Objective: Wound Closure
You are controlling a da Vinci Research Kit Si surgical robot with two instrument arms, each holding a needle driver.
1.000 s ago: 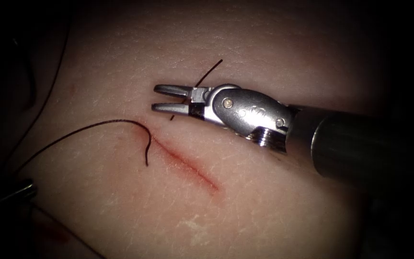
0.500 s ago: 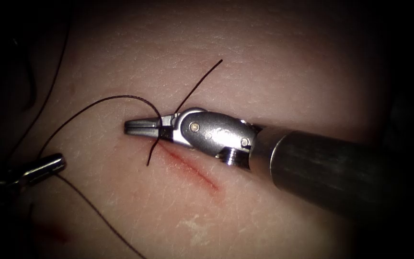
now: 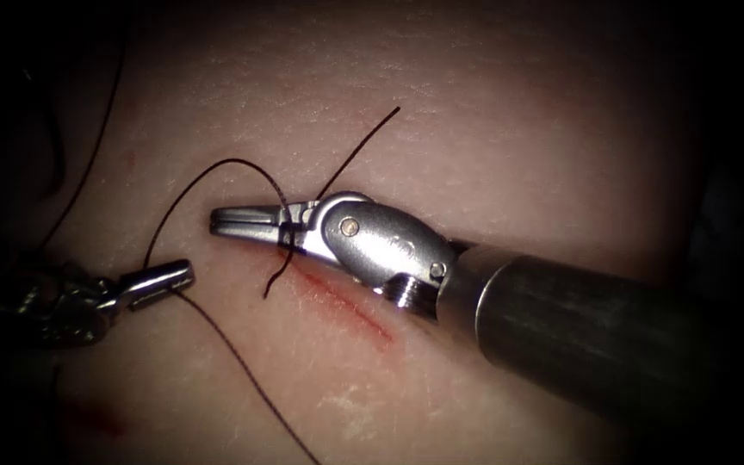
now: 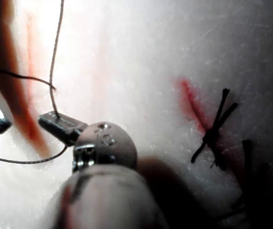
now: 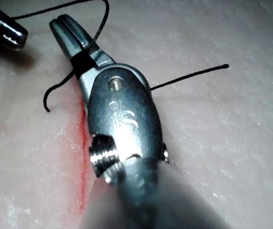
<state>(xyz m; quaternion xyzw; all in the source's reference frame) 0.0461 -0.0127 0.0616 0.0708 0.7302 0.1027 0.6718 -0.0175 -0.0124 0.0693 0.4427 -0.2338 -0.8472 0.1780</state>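
"What else lay on the surface?"

"A faint red smear (image 3: 96, 420) sat on the tissue (image 3: 492, 112) toward the endoscope view's lower left, and a pale flaky patch (image 3: 346, 403) lay right of it, well apart."

"Anything in the left wrist view?"

"A tied knot (image 4: 212, 136) with short cut ends (dark, splayed like a cross) touched a short red mark (image 4: 191, 102)."

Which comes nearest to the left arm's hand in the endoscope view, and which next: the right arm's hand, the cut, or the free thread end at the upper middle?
Measured from the left arm's hand, which holds the thread:
1. The right arm's hand, up and to its right.
2. The cut, further right, running under the right tool.
3. The free thread end, far up to the right.
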